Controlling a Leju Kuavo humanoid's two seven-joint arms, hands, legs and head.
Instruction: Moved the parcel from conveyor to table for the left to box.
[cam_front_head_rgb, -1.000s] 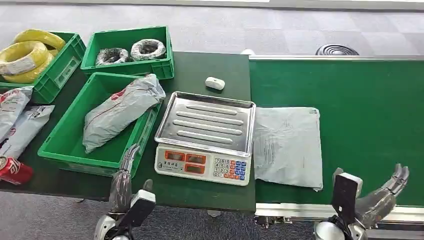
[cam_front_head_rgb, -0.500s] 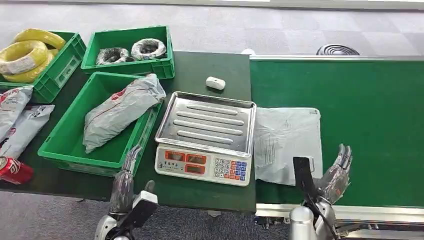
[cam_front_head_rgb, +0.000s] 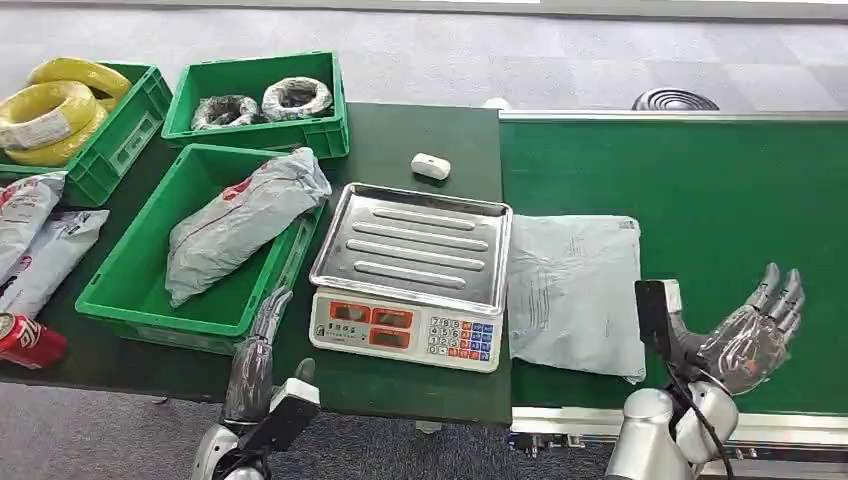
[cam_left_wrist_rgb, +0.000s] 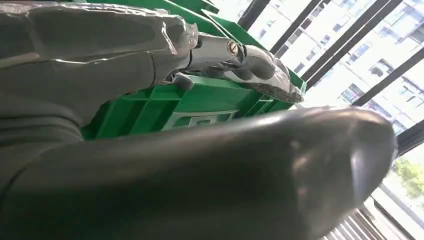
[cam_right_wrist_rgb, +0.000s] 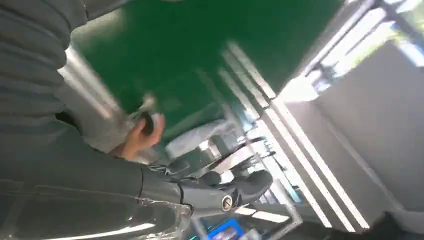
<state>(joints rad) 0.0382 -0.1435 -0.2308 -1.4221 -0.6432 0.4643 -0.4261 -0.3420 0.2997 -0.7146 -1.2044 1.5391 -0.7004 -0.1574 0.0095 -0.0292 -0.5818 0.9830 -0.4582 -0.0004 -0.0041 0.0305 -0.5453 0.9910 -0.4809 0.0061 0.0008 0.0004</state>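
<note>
Parcel (cam_front_head_rgb: 575, 290) lies flat on conveyor (cam_front_head_rgb: 720, 190) beside the scale (cam_front_head_rgb: 410, 270), right hand (cam_front_head_rgb: 745, 335) empty, fingers spread, likely lining up a grab; left hand (cam_front_head_rgb: 255, 355) empty, fingers straight, by the green bin (cam_front_head_rgb: 130, 290).

The scale (cam_front_head_rgb: 410, 275) stands on the worktop (cam_front_head_rgb: 400, 135), at its right edge. Just right of the scale, a parcel (cam_front_head_rgb: 575, 290) lies flat on the conveyor (cam_front_head_rgb: 720, 190). Right of that parcel, at the conveyor's near edge, is the right hand (cam_front_head_rgb: 745, 335). Behind the scale lies a small device (cam_front_head_rgb: 430, 166). Left of the scale is a bin (cam_front_head_rgb: 130, 290) with a bag (cam_front_head_rgb: 240, 220) in it. Behind that bin is another bin (cam_front_head_rgb: 255, 135) holding two coils (cam_front_head_rgb: 262, 104). Before the scale's left corner is the left hand (cam_front_head_rgb: 255, 355).
</note>
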